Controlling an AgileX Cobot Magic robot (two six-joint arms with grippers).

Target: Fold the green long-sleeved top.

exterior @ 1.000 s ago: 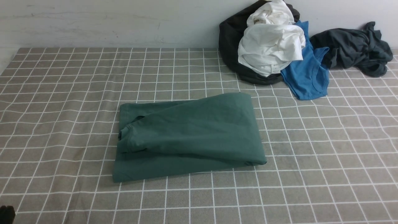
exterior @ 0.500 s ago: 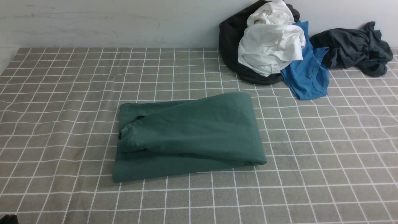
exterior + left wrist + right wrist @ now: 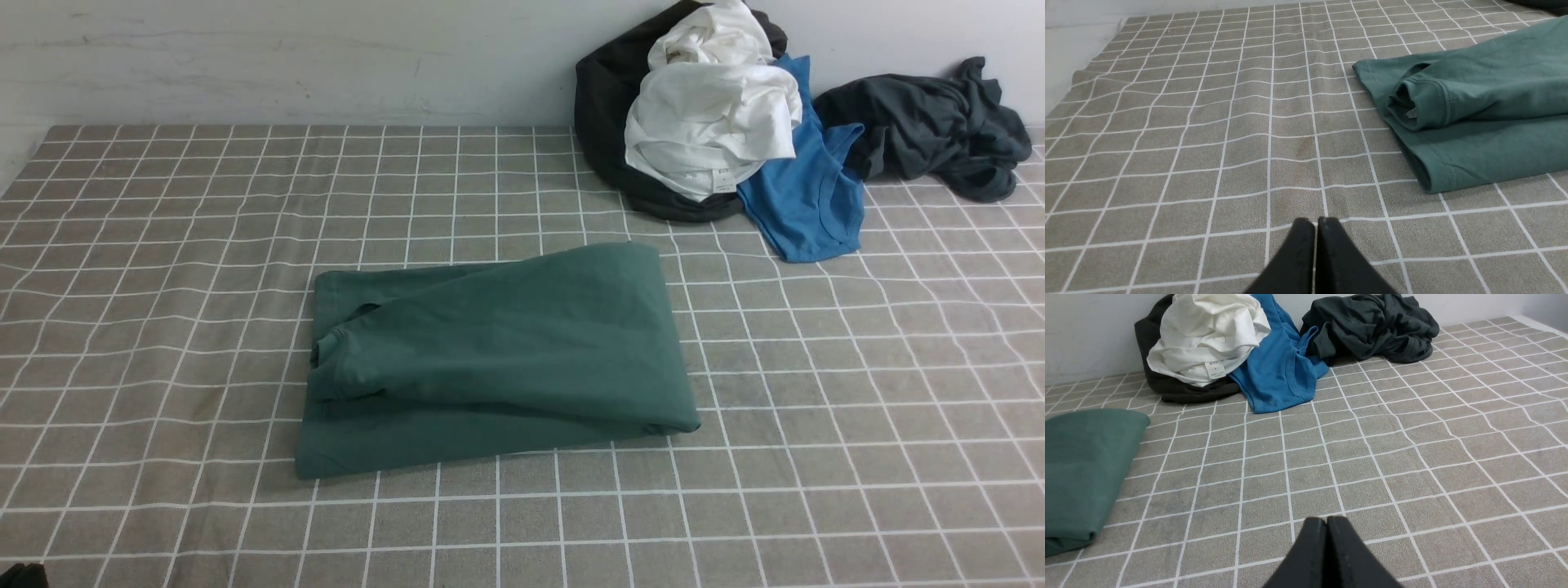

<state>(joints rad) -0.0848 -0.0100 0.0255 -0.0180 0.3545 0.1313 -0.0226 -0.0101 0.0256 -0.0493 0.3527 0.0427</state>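
Apparently done: dark green cotton long-sleeved top (image 3: 490, 359) lay folded in a compact rectangle on the grid-checked desk (image 3: 816, 457).
Left tool (image 3: 1315, 222): clenched, empty, clear of the top.
Right tool (image 3: 1327, 521): likewise.

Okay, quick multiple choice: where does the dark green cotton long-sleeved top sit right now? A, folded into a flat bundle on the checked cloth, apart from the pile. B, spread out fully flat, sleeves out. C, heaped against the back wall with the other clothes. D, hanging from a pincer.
A: the dark green cotton long-sleeved top lies folded on the grey checked tablecloth, with bare cloth between it and the clothes pile.
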